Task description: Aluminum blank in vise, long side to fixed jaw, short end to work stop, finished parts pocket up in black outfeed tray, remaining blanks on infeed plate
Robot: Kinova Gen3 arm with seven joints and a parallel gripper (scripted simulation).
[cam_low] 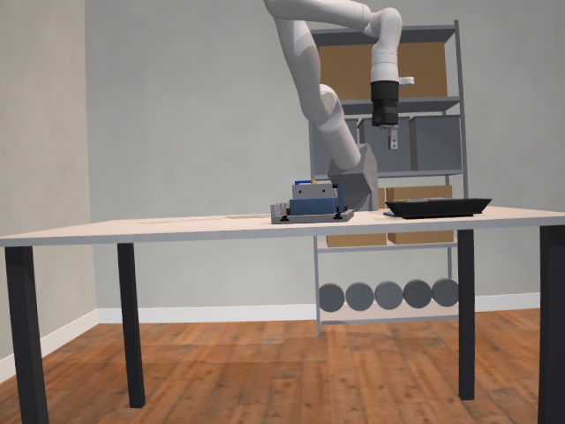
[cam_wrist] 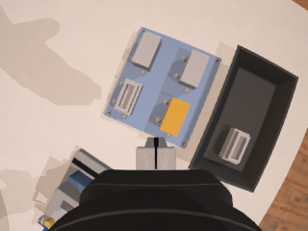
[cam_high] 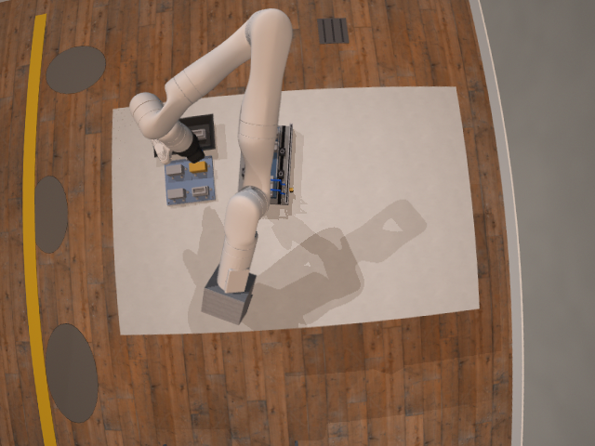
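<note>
My gripper (cam_low: 393,147) (cam_wrist: 156,148) is shut and empty, high above the table near the plate's brass end. The blue infeed plate (cam_high: 187,181) (cam_wrist: 164,69) bears two gray blanks (cam_high: 174,169) (cam_high: 176,193) (cam_wrist: 146,49) (cam_wrist: 194,68), a yellow brass blank (cam_high: 197,166) (cam_wrist: 175,116) and a finished part (cam_high: 200,190) (cam_wrist: 128,97), pocket up. Another finished part (cam_high: 199,133) (cam_wrist: 236,145) lies pocket up in the black outfeed tray (cam_low: 438,208) (cam_wrist: 250,91). The vise (cam_high: 284,163) (cam_low: 312,206) (cam_wrist: 79,180) is partly hidden by the arm; the space between its jaws is mostly hidden.
The tray's raised walls stand close beside the infeed plate. In the top view my arm passes over the vise. Blue hoses (cam_high: 277,180) stick up at one end of the vise. A shelf rack (cam_low: 461,137) stands behind the table.
</note>
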